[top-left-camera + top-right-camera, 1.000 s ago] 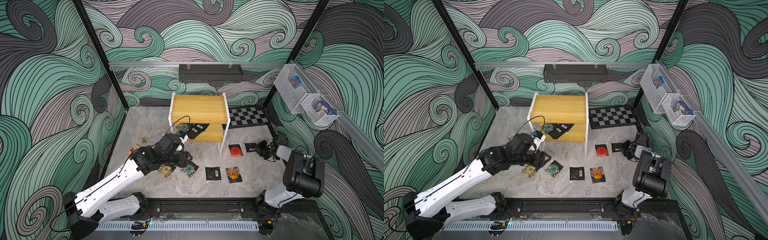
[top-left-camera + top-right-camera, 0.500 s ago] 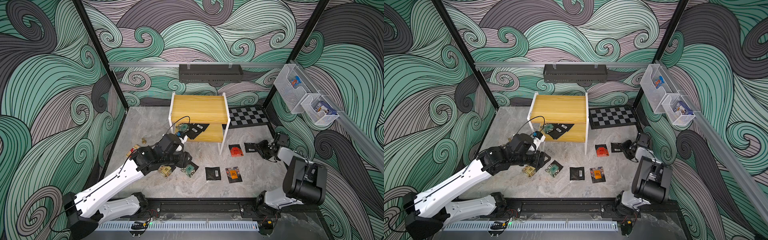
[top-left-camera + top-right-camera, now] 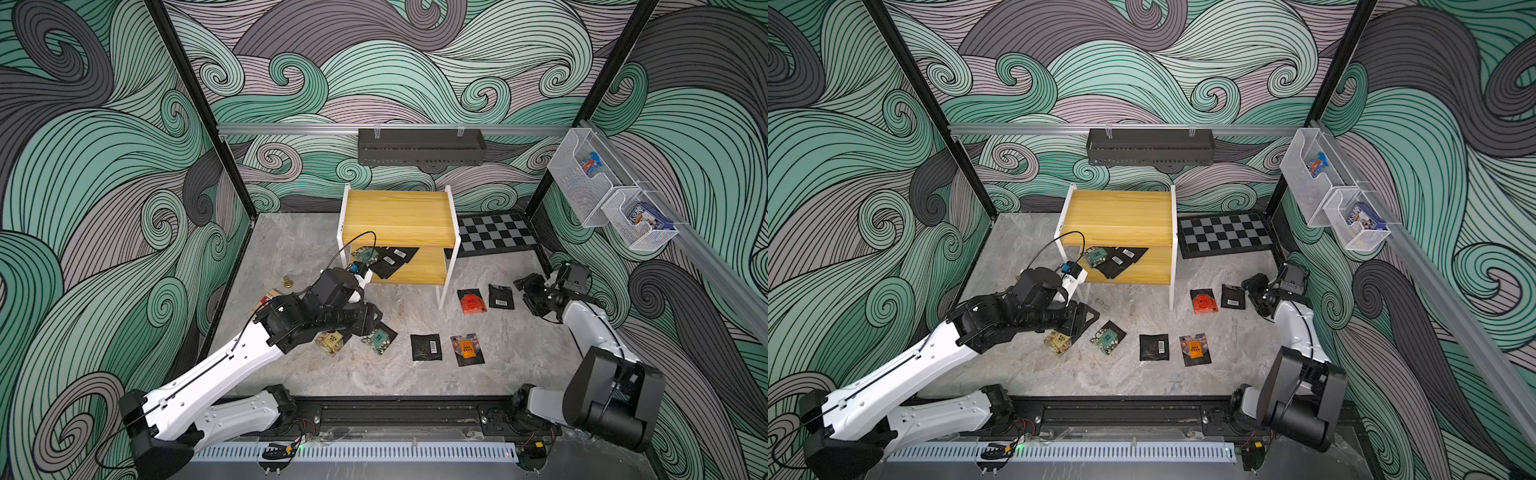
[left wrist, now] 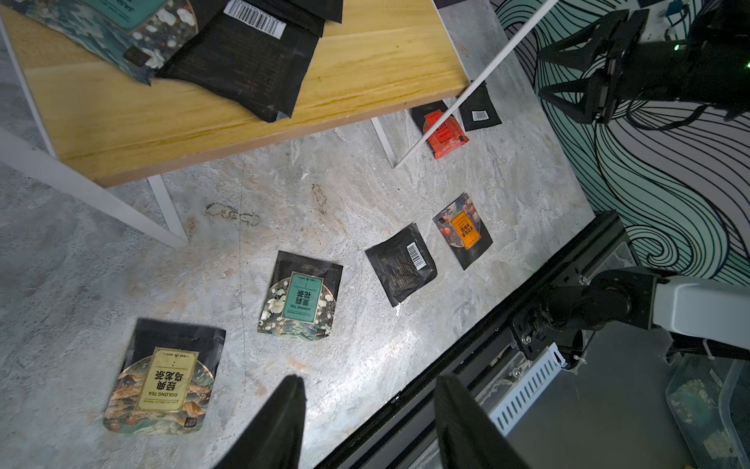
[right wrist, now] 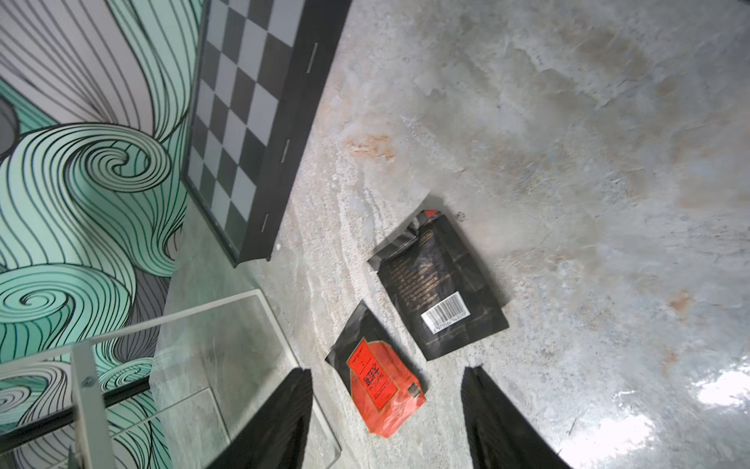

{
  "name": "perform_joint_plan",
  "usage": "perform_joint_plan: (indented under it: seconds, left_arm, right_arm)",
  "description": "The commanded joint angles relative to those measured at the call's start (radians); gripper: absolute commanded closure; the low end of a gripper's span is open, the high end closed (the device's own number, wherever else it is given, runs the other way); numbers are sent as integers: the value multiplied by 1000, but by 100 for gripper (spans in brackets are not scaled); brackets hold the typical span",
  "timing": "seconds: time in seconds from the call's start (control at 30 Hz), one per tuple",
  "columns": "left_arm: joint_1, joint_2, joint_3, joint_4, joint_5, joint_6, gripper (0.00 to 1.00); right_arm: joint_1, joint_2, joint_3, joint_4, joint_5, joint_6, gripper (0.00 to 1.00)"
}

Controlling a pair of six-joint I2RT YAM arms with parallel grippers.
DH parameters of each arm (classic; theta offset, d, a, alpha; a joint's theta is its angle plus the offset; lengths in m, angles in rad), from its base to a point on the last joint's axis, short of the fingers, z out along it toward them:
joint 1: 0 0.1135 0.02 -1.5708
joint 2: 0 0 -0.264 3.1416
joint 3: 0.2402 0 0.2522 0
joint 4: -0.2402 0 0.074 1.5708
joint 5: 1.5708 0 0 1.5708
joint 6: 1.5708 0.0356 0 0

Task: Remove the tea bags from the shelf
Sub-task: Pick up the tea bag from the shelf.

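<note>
The yellow two-tier shelf [image 3: 399, 216] stands at the back. On its lower board lie a teal tea bag [image 3: 365, 254] and overlapping black ones [image 4: 239, 69]. Several more tea bags lie on the floor: yellow [image 4: 162, 377], teal [image 4: 302, 300], black with barcode [image 4: 399, 264], orange [image 4: 462, 229], red [image 5: 379, 392] and another black one [image 5: 440, 286]. My left gripper [image 4: 371, 379] hangs open and empty above the floor by the yellow sachet. My right gripper [image 5: 387, 370] is open and empty just right of the red and black pair.
A chessboard [image 3: 492, 235] lies right of the shelf. A black rack [image 3: 419, 145] hangs on the back wall and white mesh baskets [image 3: 582, 183] on the right wall. Small items [image 3: 287, 284] sit at the floor's left edge. A black rail [image 3: 395, 411] bounds the front.
My right gripper has opened and drawn back slightly, leaving the black barcode sachet flat on the floor beside the red one. The left arm has not moved.
</note>
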Motion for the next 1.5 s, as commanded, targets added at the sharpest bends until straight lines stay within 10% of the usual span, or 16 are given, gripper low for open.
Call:
perform_joint_plan:
  seconds: [0.0, 1.47]
  left_arm:
    - [13, -21, 20, -29, -20, 6, 45]
    - [519, -129, -88, -16, 218, -147, 46]
  right_arm:
    - [55, -54, 38, -61, -35, -20, 37]
    - [498, -326, 212, -165, -295, -209, 47]
